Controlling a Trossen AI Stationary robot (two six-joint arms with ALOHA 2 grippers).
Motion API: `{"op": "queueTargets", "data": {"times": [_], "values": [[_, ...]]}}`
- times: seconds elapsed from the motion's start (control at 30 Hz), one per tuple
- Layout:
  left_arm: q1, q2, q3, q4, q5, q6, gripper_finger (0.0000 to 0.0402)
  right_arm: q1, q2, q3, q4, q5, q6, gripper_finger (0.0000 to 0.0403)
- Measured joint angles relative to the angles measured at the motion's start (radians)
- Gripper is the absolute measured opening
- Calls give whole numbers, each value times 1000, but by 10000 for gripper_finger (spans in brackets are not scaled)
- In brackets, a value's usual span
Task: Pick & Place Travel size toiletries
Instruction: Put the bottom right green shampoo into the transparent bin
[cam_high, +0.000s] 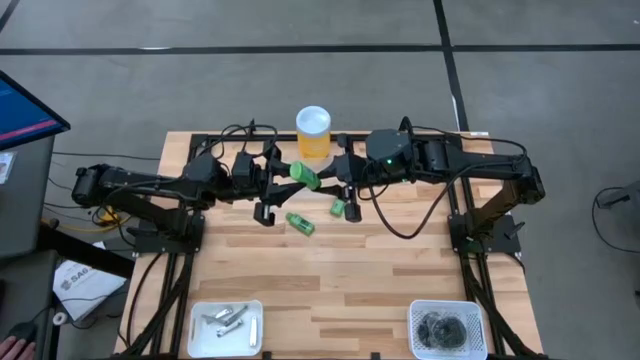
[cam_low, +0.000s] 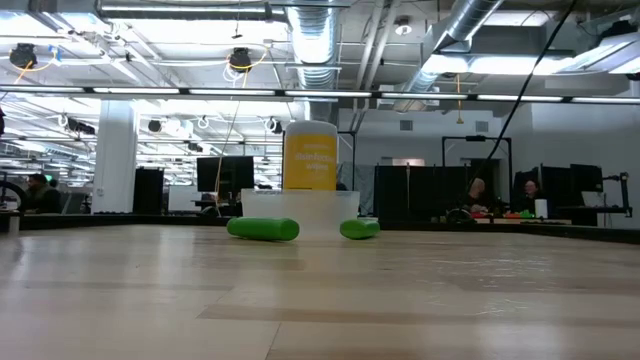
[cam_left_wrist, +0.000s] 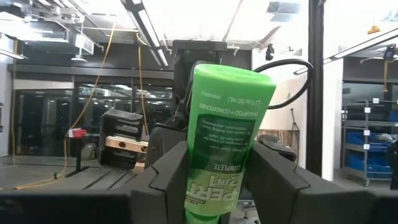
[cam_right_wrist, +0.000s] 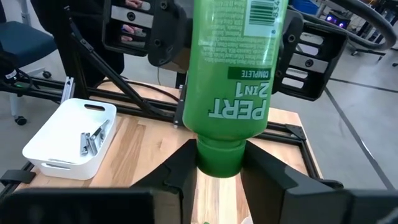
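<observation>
Both grippers meet in mid-air in front of the yellow cylinder (cam_high: 313, 131), sharing one green Pert shampoo tube (cam_high: 305, 177). The right gripper (cam_right_wrist: 219, 176) clamps its cap end; the left gripper (cam_left_wrist: 211, 180) pinches the body, fingers (cam_left_wrist: 169, 171) against it. This looks like a handover between arms. Two more green tubes (cam_high: 300, 223) lie on the table (cam_high: 400, 280) just below the grippers.

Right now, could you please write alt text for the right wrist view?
A bright green plastic Pert 2in1 shampoo tube is held cap-down between the right gripper and the left gripper, above a wooden table. A white tray holds silvery metal pieces.
</observation>
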Motion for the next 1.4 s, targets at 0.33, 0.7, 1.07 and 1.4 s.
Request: {"op": "queueTargets", "data": {"times": [0.33, 0.7, 1.07, 1.4], "values": [[16, 0, 0, -6, -43, -20, 293, 0, 0, 0, -2, 2, 0, 94], [29, 0, 0, -2, 16, -35, 345, -2, 25, -3, -6, -29, -4, 90], [29, -1, 0, -2, 51, -48, 299, -2, 58, -1, 21, -29, -3, 92], [29, -1, 0, -18, 77, -20, 177, -3, 58, -1, 23, -26, 2, 93]]}}
